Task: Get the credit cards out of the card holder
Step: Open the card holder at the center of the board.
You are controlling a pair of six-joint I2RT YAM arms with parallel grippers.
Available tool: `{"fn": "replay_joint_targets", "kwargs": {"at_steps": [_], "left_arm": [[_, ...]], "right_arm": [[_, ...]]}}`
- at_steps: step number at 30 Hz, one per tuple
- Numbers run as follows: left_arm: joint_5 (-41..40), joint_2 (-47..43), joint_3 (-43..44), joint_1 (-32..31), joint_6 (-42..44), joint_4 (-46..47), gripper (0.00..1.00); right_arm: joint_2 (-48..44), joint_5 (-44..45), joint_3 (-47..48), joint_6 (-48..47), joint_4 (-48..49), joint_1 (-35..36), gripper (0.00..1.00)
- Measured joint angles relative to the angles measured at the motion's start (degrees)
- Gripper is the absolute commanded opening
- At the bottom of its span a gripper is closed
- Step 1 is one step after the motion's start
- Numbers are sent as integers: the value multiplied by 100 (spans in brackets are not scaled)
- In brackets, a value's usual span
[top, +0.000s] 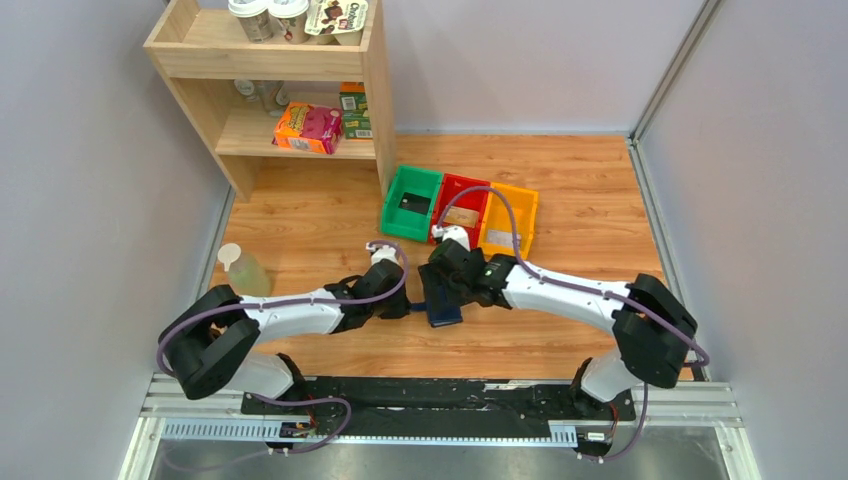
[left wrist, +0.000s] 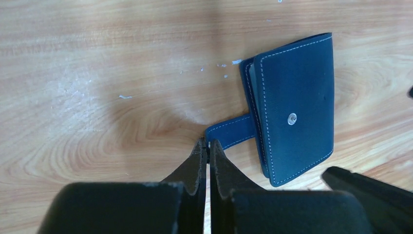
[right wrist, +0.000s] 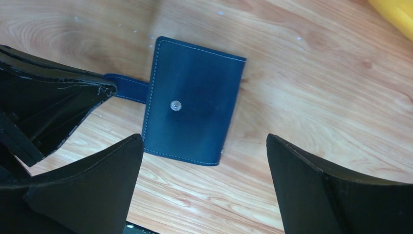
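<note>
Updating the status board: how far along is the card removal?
Done: the strap looks unsnapped and sticks out beside the card holder. In hand: the left pincer is shut at the strap's tip, though whether it grips is unclear. The right pincer is open above the holder. Left: the holder lies closed on the table; opening and emptying it remain.

Closed card holder point(right wrist: 195, 112) on the worktop point(top: 300, 220). The left gripper point(left wrist: 207, 146), jaws pressed together, blocks the strap side. The right gripper point(right wrist: 204, 141), jaws spread wide, straddles it from above. The green bin point(top: 393, 205), red bin point(top: 441, 215) and yellow bin point(top: 530, 215) wall the far side. The strip of worktop nearer the arm bases is free.
</note>
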Motion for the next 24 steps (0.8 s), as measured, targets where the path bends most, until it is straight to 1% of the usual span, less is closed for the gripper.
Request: {"fn": "replay_joint_targets", "kwargs": {"at_steps": [6,12,19,24], "left_arm": [[133,-393,-837,90,-715,977,0],[221,-459,-1255,138,-1180,1711,0],[341,-361,-1327,153,-1344,2009,0],[365,-363,-1327,153,-1327,2013,0]], "right_arm": [[671,363,435,42,-173,525,100],[1054,579,645,92,-319,739,100],[1561,1054,955,142,-577,774,100],[1613,1346,1064,146,-879,769,100]]}}
